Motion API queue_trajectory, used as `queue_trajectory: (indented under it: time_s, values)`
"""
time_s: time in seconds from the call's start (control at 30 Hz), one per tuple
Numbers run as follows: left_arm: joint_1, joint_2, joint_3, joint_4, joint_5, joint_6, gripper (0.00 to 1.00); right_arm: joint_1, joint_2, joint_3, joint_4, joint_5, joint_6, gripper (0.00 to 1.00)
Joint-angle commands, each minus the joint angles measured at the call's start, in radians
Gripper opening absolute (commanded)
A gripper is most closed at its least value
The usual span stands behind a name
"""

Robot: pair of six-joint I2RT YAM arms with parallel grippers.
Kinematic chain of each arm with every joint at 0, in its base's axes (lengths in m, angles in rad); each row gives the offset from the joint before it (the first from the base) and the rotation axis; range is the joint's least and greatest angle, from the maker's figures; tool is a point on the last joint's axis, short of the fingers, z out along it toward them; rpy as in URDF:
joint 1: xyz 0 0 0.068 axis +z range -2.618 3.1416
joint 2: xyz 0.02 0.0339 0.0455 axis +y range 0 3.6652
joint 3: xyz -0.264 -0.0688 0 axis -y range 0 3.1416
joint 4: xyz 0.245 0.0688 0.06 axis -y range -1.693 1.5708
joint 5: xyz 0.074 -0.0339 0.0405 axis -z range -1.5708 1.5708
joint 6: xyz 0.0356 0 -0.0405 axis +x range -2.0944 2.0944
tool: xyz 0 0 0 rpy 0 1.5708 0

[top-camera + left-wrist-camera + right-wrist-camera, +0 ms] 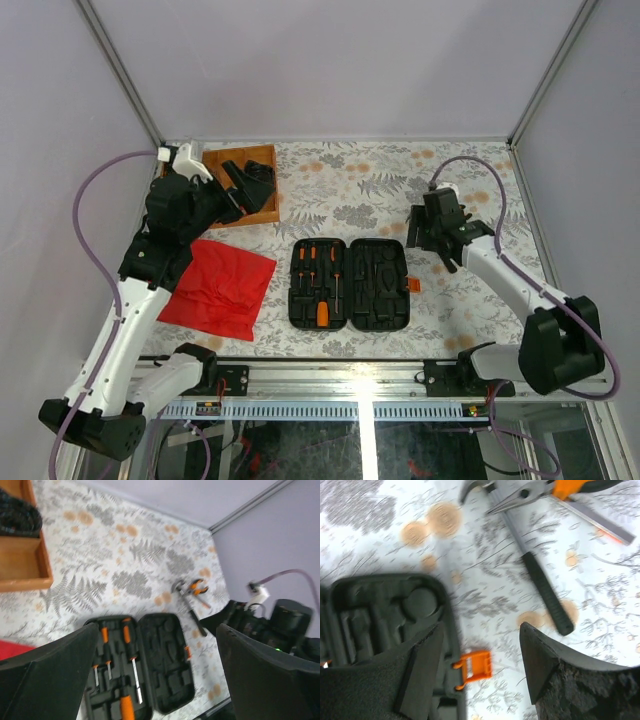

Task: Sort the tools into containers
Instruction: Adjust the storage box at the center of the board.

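Note:
The black clamshell case (348, 283) lies open in the middle of the table. Its left half holds several orange-handled screwdrivers (127, 640); its right half (385, 615) shows bare moulded slots, with the orange latch (475, 666) on its outer edge. Orange-handled pliers (555, 487), a black-handled hammer (540, 580) and a slim metal shaft (600, 522) lie on the table right of the case. My right gripper (481, 630) is open and empty behind the latch, short of these tools. My left gripper (157, 630) is open and empty, raised near the wooden tray.
A wooden tray (245, 185) with black items stands at the back left. A red cloth (218, 288) lies left of the case. The right arm (270, 625) shows in the left wrist view. Walls close in the table on three sides.

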Motion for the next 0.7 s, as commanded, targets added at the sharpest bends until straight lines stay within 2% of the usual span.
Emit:
queue_trajectory:
  time_s: [0.0,0.3,0.5,0.67]
  values:
    - [-0.008,0.039,0.114,0.012,-0.026,-0.07,1.0,-0.112,0.091,0.093,0.014,-0.012,-0.055,0.69]
    - [-0.168,0.176,0.366,0.067,-0.148,-0.128,1.0,-0.213,0.334,0.24,0.063,-0.106,-0.14,0.69]
    - [-0.175,0.208,0.4,0.171,-0.125,-0.187,1.0,-0.227,0.478,0.335,0.042,-0.157,-0.197,0.68]
    - [-0.176,0.22,0.392,0.192,-0.117,-0.195,1.0,-0.23,0.57,0.388,0.021,-0.15,-0.215,0.68]
